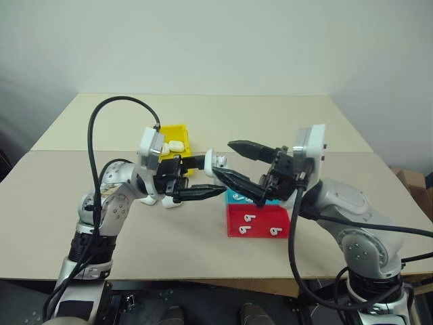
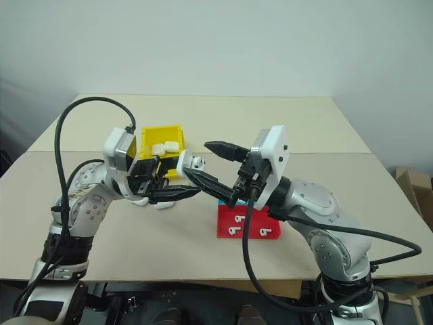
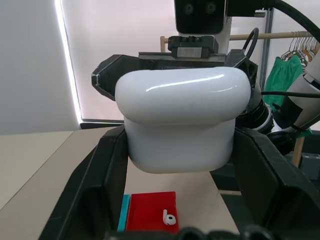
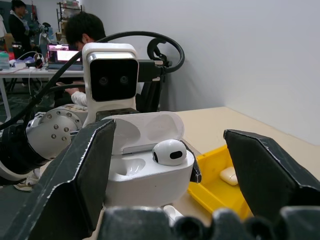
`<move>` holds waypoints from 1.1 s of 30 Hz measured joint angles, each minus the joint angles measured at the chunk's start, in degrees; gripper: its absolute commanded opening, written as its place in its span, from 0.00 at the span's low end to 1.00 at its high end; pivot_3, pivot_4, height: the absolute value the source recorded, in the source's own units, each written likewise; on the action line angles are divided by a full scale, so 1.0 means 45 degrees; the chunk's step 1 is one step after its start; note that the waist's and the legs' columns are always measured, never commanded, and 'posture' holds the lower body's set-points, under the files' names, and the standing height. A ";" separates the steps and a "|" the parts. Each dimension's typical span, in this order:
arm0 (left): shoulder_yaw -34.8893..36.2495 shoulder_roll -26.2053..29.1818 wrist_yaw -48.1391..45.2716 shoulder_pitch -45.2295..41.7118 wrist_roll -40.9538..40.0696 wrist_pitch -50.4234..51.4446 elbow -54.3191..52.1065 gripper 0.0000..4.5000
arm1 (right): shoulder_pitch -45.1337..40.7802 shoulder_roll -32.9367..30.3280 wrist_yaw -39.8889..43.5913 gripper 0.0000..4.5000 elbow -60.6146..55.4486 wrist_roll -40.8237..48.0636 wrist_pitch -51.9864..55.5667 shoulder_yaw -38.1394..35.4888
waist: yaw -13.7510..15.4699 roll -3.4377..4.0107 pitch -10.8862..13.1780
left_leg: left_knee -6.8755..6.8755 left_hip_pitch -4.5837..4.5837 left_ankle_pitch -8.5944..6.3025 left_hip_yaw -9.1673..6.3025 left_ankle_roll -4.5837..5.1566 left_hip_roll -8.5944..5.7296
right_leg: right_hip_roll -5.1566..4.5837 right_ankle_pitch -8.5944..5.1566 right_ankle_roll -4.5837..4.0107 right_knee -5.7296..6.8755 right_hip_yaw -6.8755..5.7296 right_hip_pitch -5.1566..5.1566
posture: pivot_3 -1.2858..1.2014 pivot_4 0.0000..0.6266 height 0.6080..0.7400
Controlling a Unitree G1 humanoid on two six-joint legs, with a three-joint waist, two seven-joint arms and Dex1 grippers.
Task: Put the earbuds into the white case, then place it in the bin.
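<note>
Right wrist view shows the white case (image 4: 150, 165) lid-up between the spread fingers of the right pincer (image 1: 233, 161), one earbud (image 4: 170, 152) seated in it and the neighbouring socket seemingly empty. The left pincer (image 1: 203, 177) grips the case, holding it above the bench just beside the right pincer's tips. More earbuds (image 1: 247, 218) lie in the red tray (image 1: 260, 222) near the bench's front edge, below the right arm, which looks nearer. The bin (image 1: 180, 137) stands behind the left pincer.
</note>
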 measured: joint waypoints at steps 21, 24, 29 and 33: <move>0.1494 0.1366 0.0461 0.1124 -0.0228 -0.0277 -0.0955 0.62 | -0.6032 -0.4585 0.9131 0.60 1.2811 -0.8318 -0.6783 0.5313 | -0.0308 0.0004 0.0018 | -0.0016 0.0000 -0.0004 0.0025 0.0007 0.0005 | 0.0000 0.0001 -0.0002 -0.0026 0.0016 -0.0017 | 0.52 0.24 1.00; 0.1835 0.1911 0.0415 0.1403 -0.0308 -0.0231 -0.1220 0.62 | -0.6987 -0.3581 0.9347 0.60 1.5393 -0.9842 -0.8512 0.6079 | -0.0302 0.0003 0.0020 | -0.0019 0.0000 -0.0004 0.0025 0.0006 0.0005 | -0.0002 0.0002 -0.0003 -0.0028 0.0014 -0.0014 | 0.52 0.24 1.00; 0.1954 0.2066 0.0498 0.1724 -0.0423 -0.0176 -0.1684 0.62 | -0.7865 -0.2218 0.9498 0.60 1.8419 -1.1381 -1.0270 0.6697 | -0.0241 0.0010 0.0036 | -0.0017 -0.0004 -0.0002 0.0023 0.0003 0.0004 | -0.0006 0.0005 -0.0008 -0.0018 0.0007 -0.0015 | 0.52 0.24 1.00; 0.1977 0.2081 0.0653 0.1763 -0.0564 -0.0168 -0.1801 0.62 | -0.8440 -0.1763 0.9698 0.60 1.9820 -1.2199 -1.1150 0.6806 | -0.0243 0.0014 0.0038 | -0.0017 0.0000 -0.0002 0.0023 0.0003 0.0004 | -0.0007 0.0005 -0.0008 -0.0012 0.0006 -0.0014 | 0.52 0.24 1.00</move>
